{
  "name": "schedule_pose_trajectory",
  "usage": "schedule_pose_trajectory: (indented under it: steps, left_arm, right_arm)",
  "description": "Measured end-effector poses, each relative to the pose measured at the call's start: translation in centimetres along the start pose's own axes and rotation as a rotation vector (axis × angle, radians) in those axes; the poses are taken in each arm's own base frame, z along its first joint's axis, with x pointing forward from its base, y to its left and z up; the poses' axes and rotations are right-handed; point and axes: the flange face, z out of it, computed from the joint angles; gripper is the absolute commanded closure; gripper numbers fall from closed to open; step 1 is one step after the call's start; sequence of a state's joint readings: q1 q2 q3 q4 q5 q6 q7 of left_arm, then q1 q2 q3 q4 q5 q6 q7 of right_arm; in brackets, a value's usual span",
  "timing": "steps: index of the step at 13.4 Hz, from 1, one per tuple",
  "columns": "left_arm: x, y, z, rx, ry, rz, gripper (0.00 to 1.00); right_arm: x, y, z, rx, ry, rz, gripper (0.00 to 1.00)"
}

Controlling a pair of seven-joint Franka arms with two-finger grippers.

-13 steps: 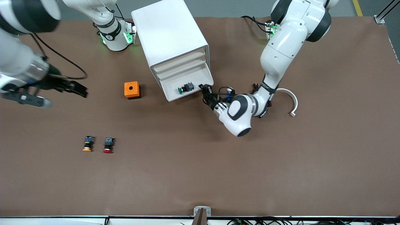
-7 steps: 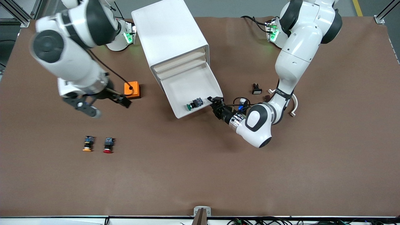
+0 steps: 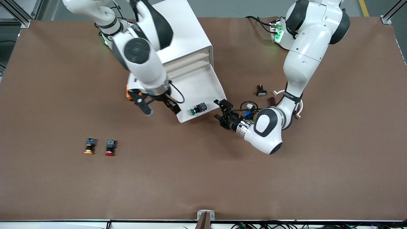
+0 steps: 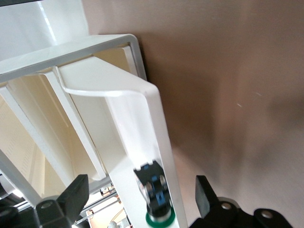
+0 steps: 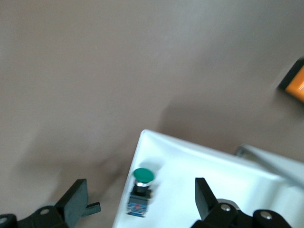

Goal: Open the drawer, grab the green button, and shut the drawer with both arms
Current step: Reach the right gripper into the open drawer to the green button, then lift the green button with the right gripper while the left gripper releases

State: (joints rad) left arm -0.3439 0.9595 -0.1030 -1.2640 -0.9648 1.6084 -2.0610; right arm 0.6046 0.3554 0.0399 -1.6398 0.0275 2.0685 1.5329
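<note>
The white cabinet [image 3: 171, 28] stands at the robots' side of the table. Its bottom drawer [image 3: 194, 86] is pulled out toward the front camera. The green-capped button [image 3: 197, 109] lies on its side in the drawer near the front wall. My left gripper [image 3: 221, 111] is open, low beside the drawer's front corner, touching nothing. In the left wrist view the button [image 4: 154, 194] lies past the drawer wall [image 4: 142, 123], in line with my open left gripper [image 4: 141, 190]. My right gripper [image 3: 172, 107] is open over the drawer's other front corner. The right wrist view shows the button [image 5: 141, 190] below my open right gripper [image 5: 140, 192].
An orange box [image 3: 128, 94] sits beside the cabinet, mostly hidden by the right arm; it also shows in the right wrist view [image 5: 297, 80]. An orange-capped button [image 3: 89, 146] and a red-capped button [image 3: 110, 148] lie nearer the front camera. Small parts [image 3: 261, 90] lie by the left arm.
The right arm swung in from its end of the table to over the drawer. The left gripper pulled the drawer farther out, then let go and opened.
</note>
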Motion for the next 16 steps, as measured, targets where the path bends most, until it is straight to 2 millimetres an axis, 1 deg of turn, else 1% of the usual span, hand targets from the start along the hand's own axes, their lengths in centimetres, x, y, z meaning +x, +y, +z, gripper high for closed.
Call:
schedule_pose_trajectory:
  steps: [3,5,8,10,11,13,14,15,16]
  left_arm:
    - [0.5,0.2,-3.7,-0.062,-0.017,0.022,0.01]
    - [1.2,0.0,-7.2,-0.116,-0.035,0.040,0.01]
    - [1.7,-1.7,-12.8,-0.222,-0.034,0.068,0.01]
    - [2.2,-3.2,-16.1,-0.302,0.010,0.112,0.01]
    - [2.3,-4.1,-17.1,-0.338,0.054,0.133,0.01]
    - [2.0,-5.6,-18.0,-0.385,0.129,0.187,0.01]
    - [1.9,-6.1,-18.3,-0.399,0.157,0.222,0.01]
    - [1.9,-6.5,-18.5,-0.413,0.190,0.251,0.01]
    - [1.9,-6.8,-18.5,-0.431,0.236,0.265,0.01]
  right_arm:
    - [-3.6,-0.2,5.3,0.035,-0.006,0.067,0.00]
    - [-5.7,0.1,7.7,0.029,-0.010,0.087,0.00]
    - [-8.0,0.3,10.4,0.021,-0.013,0.101,0.00]
    - [-8.7,0.4,12.0,0.010,-0.013,0.100,0.00]
    - [-8.9,0.5,12.7,0.002,-0.012,0.097,0.00]
    - [-9.1,0.5,13.5,-0.003,-0.012,0.097,0.00]
    - [-9.2,0.5,13.7,0.005,-0.013,0.104,0.04]
    - [-9.6,0.4,14.1,0.010,-0.013,0.105,0.13]
    - [-10.2,0.5,14.5,0.009,-0.014,0.100,0.29]
